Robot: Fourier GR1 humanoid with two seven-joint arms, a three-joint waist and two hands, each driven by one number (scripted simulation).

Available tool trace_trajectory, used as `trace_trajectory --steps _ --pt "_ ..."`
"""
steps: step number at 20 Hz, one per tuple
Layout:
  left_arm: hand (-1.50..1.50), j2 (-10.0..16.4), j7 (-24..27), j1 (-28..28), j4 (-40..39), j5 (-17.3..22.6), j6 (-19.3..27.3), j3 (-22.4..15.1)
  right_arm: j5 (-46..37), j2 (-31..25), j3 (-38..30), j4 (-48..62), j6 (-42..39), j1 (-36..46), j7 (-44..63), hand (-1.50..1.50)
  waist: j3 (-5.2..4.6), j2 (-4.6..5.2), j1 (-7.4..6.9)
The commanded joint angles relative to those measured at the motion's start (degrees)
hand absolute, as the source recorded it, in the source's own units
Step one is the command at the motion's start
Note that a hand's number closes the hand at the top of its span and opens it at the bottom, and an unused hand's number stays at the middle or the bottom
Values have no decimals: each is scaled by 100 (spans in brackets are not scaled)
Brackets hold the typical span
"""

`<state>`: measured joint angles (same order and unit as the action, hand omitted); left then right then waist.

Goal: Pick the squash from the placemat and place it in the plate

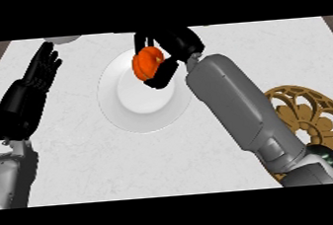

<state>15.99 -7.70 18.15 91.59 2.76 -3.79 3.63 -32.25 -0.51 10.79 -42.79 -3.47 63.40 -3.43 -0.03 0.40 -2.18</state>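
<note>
We're seeing the right robot hand (pixel 177 43) curling round the squash (pixel 147 62), holding it above the plate (pixel 143 109), well off the placemat (pixel 308 110). Pick looking done, release pending. Left robot hand (pixel 29 90) resting open.

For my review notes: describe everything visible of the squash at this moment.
The squash is small, round and bright orange, with faint darker ribs and a smooth skin. The right hand holds it: black fingers and thumb curl round it from above and from its right side, hiding part of it. It shows over the upper rim of the white plate; whether it touches the plate cannot be told. It is well away from the gold placemat at the right.
</note>
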Motion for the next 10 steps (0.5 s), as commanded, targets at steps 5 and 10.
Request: trace_trajectory --steps 5,10 --pt "0 -261 -50 110 79 -125 81 -225 545 50 1056 1461 951 647 -147 150 -1 60 -228" --pt "0 -112 218 354 -441 29 -186 -31 1489 50 1369 1562 1145 415 275 -150 -4 103 -349"
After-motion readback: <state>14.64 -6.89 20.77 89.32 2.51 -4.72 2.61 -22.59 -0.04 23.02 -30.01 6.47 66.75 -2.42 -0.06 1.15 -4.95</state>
